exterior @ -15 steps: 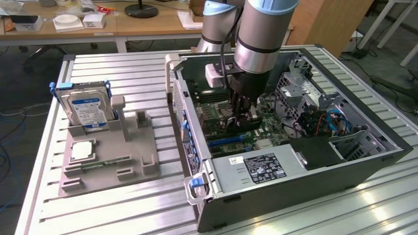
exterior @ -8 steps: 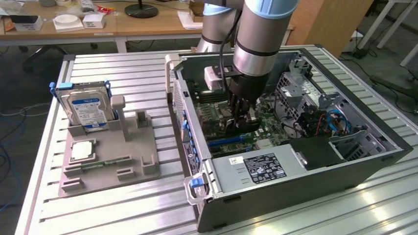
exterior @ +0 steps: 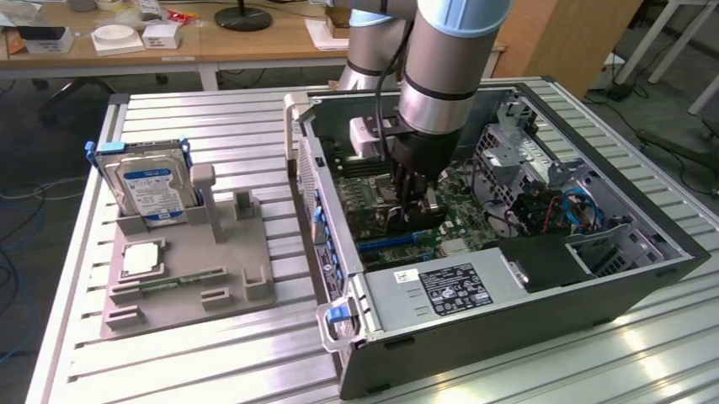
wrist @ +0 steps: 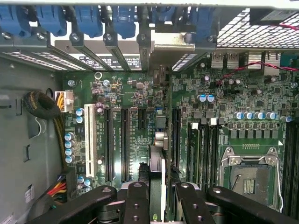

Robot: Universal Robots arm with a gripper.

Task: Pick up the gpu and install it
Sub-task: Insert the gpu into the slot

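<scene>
Closest in, the black two-fingered end effector (wrist: 161,205) is clamped narrow on the gpu (wrist: 157,163), a thin dark circuit card seen edge-on. It stands upright just above the green motherboard (wrist: 117,93), held that way, I'd judge, so its lower edge can meet one of the motherboard's long black expansion slots (wrist: 125,144); which one, I can't tell. Past the motherboard's far edge, blue plastic latches (wrist: 88,18) line the bracket openings of the open dark-grey computer case (exterior: 506,328)

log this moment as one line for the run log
gripper: shut on gpu | gpu: edge-on over motherboard slots, inside computer case | seated: cannot tell | hard drive: in holder, exterior view's left
</scene>
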